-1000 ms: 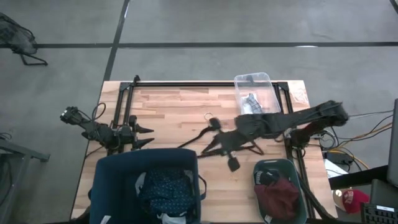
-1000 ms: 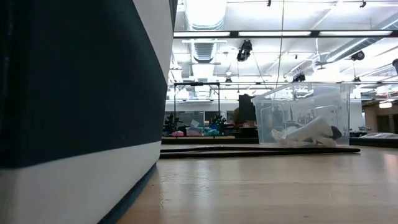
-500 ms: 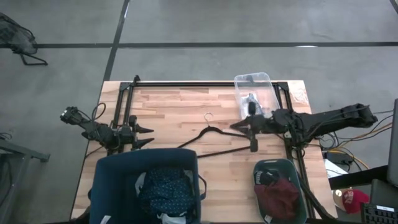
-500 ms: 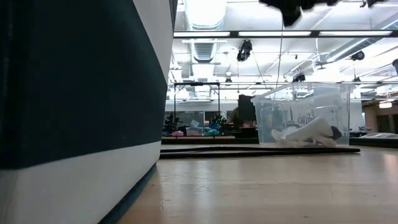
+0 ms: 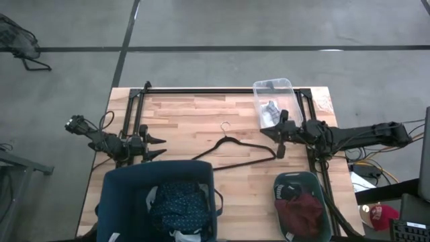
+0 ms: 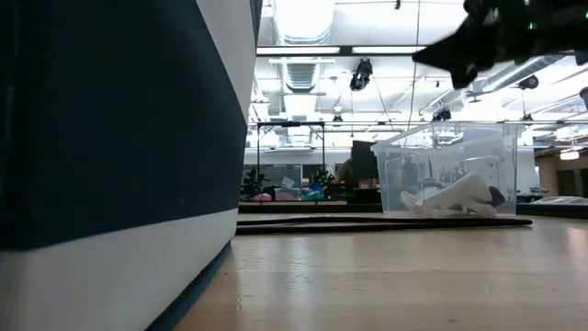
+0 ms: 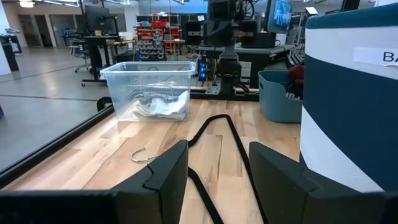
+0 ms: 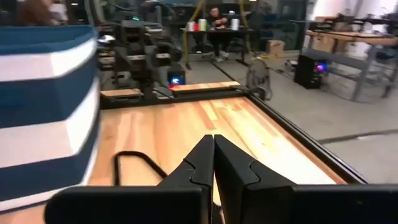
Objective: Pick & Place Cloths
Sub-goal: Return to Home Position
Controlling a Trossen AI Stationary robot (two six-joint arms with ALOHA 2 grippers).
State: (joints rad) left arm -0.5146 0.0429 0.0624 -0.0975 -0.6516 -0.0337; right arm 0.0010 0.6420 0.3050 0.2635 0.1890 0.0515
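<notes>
Right tool [image 8: 213, 148] drawn back, navy dotted shirt [image 5: 179, 202] crumpled in bin [image 5: 119, 195]

The right gripper [image 5: 278, 134] drew back from above the black wire hanger [image 5: 228, 138] near the table's middle. In the high view it travelled toward 2 o'clock and ended at the table's 3 o'clock side, near the clear bin [image 5: 272, 82]. The hanger, which the arm had half covered, showed clear of it. In the low view the gripper [image 6: 424, 57] came into sight at 1 o'clock.
</notes>
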